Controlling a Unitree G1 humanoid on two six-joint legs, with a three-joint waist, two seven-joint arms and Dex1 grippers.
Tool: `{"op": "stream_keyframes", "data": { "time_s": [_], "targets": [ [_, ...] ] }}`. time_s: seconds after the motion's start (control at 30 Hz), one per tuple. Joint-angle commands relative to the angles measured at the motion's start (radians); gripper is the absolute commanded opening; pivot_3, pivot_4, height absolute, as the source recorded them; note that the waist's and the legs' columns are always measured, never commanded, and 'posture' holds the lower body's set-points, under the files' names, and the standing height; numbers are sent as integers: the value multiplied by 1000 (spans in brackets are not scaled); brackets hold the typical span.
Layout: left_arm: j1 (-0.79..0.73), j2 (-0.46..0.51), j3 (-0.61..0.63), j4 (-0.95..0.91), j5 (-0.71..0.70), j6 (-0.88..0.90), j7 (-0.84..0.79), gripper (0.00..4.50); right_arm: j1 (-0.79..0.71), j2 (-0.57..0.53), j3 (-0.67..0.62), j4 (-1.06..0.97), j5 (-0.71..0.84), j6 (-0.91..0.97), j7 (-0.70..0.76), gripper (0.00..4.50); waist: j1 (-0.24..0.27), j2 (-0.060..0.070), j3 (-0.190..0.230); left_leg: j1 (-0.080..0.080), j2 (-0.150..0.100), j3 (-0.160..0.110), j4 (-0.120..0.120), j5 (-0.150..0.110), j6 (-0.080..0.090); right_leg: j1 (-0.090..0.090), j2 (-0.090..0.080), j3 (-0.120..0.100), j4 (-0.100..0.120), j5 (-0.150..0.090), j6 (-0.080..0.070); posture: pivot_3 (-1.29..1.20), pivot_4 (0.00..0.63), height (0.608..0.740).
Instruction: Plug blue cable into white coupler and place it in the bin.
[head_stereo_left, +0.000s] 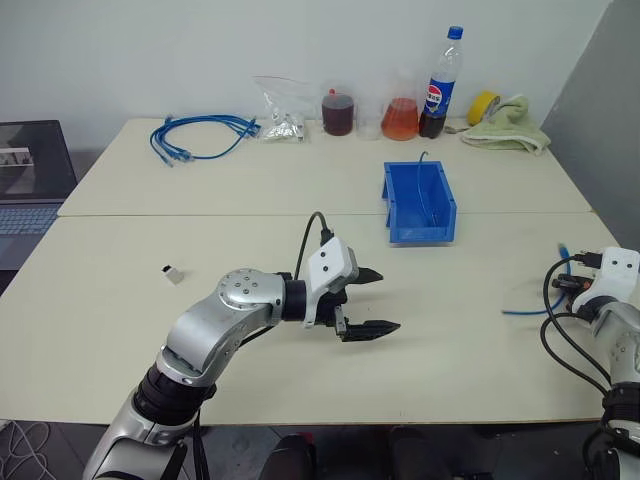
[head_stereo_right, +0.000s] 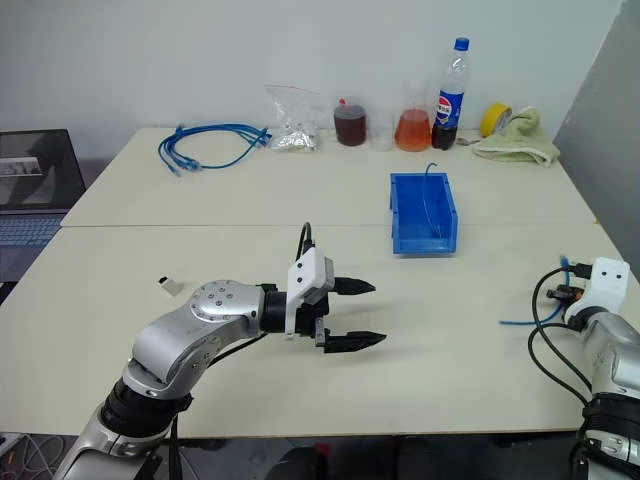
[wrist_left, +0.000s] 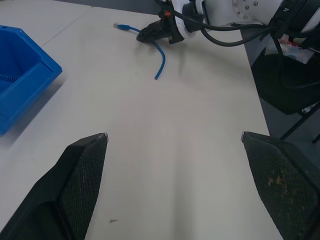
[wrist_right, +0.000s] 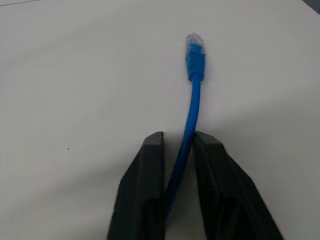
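Beige tabletop (head_stereo_left: 250, 330): right tool (wrist_right: 176, 142) closing on blue cable (wrist_right: 192, 107), plug projecting beyond tips; left tool (head_stereo_left: 372, 300) open, empty; white coupler (head_stereo_left: 173, 273) mid-left of frame, nearer left arm.

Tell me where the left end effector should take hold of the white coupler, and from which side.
Grip the white coupler across its short flat sides, coming down from above. It is a tiny boxy block lying alone on the table, so probably only a top-down pinch by the open left end effector fits.

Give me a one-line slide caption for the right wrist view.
Right gripper closing on the blue cable, clear plug pointing away over the bare table.
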Motion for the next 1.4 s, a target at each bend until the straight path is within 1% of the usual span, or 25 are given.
{"op": "stream_keyframes", "data": {
  "time_s": [0.03,0.2,0.3,0.33,0.47,0.57,0.67,0.7,0.83,1.03,1.17,1.3,1.4],
  "targets": [
    [-6,11,31,-41,-18,5,7,4500,16,-64,-15,-55,32,4,86,34,0,0,0,0,0,0,0,0,0,0,0,0,0,0,0,0,150,740],
    [12,31,51,-46,-34,9,1,4500,123,-204,76,-178,61,-8,360,34,1,1,1,0,0,0,0,0,0,0,0,0,-1,0,0,0,150,740],
    [36,57,72,-51,-47,16,-10,4500,174,-300,148,-280,66,-92,553,34,-3,1,1,0,0,0,0,0,0,0,0,0,-1,-1,1,0,150,740],
    [52,71,85,-55,-54,21,-14,4500,187,-326,182,-316,61,-149,624,34,-6,1,1,0,0,0,0,0,0,1,0,0,-1,-1,1,0,150,740],
    [141,156,111,-76,-53,-3,-47,4500,184,-354,292,-383,31,-306,775,34,-11,1,2,1,3,0,0,0,0,1,2,-1,-1,-1,2,0,150,740],
    [252,239,148,-103,-50,-30,-83,4500,119,-331,406,-397,-7,-408,848,34,-12,0,3,1,4,1,0,0,0,1,2,-1,-1,-1,2,0,150,740],
    [378,315,204,-99,-23,-95,-107,4500,23,-271,517,-381,-18,-459,912,34,-10,-1,5,1,6,0,0,0,0,0,2,-1,-1,-1,2,0,150,740],
    [414,334,226,-92,-15,-116,-110,4500,-6,-249,552,-379,-23,-469,929,34,-10,-2,6,1,10,1,0,0,0,0,2,-1,-1,-1,2,0,150,740],
    [509,376,286,-57,9,-181,-120,4500,-78,-176,651,-364,-42,-489,969,34,2,-3,8,1,11,0,0,0,0,0,2,-2,-1,-1,1,0,150,740],
    [574,375,349,-22,9,-222,-115,4500,-136,-95,767,-336,-87,-512,1006,34,9,-4,10,-1,10,-1,0,0,0,0,1,-3,-3,-1,1,0,150,740],
    [585,378,356,3,11,-236,-125,4500,-200,-42,841,-234,-170,-574,1018,34,3,-4,11,0,10,0,0,0,0,-1,1,-2,-2,-1,1,0,150,740],
    [580,380,348,12,12,-240,-131,4500,-242,-5,863,-154,-212,-614,1009,34,1,-4,11,0,11,0,0,0,0,-2,2,-2,0,-1,1,0,150,740],
    [572,379,338,18,18,-243,-137,4500,-271,24,872,-125,-222,-603,1012,34,1,-4,11,-1,11,0,0,0,0,-3,2,-2,0,-1,1,0,150,740]
  ]
}}
